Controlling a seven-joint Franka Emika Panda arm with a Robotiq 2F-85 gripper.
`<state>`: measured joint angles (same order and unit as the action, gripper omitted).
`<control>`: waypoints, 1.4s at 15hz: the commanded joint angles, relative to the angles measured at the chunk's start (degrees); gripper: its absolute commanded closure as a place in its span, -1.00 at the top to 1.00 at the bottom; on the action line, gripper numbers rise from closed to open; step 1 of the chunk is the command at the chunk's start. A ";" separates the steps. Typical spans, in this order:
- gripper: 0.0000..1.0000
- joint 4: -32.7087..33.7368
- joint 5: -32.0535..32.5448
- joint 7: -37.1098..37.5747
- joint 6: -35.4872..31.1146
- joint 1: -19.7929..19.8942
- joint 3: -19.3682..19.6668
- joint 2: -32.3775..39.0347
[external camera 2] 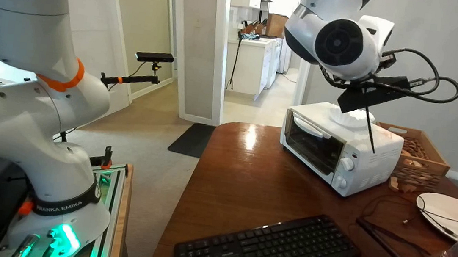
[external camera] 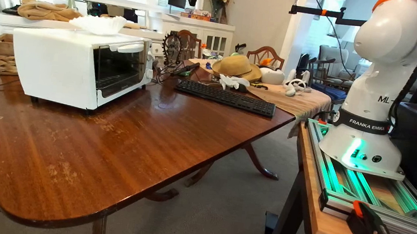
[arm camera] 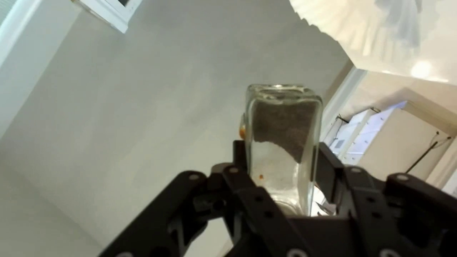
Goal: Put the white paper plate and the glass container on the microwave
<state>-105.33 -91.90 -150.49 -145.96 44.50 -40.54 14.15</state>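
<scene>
The white paper plate [external camera: 97, 24] sat atop the toaster oven [external camera: 78, 67]; the fingers [arm camera: 328, 162] were clamped on the glass container [arm camera: 284, 150], its placement there outstanding.

Panda arm [external camera: 377, 76] ran out past the top edge in both exterior views, its base [external camera: 369, 145] lit green. In an exterior view the wrist [external camera 2: 335, 46] stood high. Hand [arm camera: 284, 157] was clamped on the glass container [arm camera: 284, 117], fingers [arm camera: 240, 153] against opposite sides, jaws partly apart.
</scene>
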 commanded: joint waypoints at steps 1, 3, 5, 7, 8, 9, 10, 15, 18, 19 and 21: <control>-0.52 5.18 -2.23 -0.29 10.52 -13.98 15.95 3.05; -0.52 7.25 -4.39 -0.81 18.22 -20.94 24.59 4.61; -0.52 9.06 -5.71 0.15 24.86 -25.54 30.38 6.48; -0.52 9.86 -5.97 2.99 27.94 -29.03 34.46 7.60; -0.52 10.20 -6.24 4.55 29.19 -30.10 35.98 8.25; -0.52 10.20 -6.54 5.88 29.80 -31.02 37.26 8.51; -0.52 10.10 -6.76 7.27 30.80 -31.64 38.27 8.77; -0.52 7.80 -8.31 12.96 31.00 -33.12 41.83 8.18; -0.52 5.88 -8.16 15.63 30.78 -32.96 43.67 7.91; -0.52 5.01 -8.07 16.36 31.11 -32.77 44.23 8.19; -0.52 3.58 -6.90 17.89 30.22 -32.89 45.61 8.88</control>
<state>-99.07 -98.80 -134.69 -115.76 12.44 2.77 22.89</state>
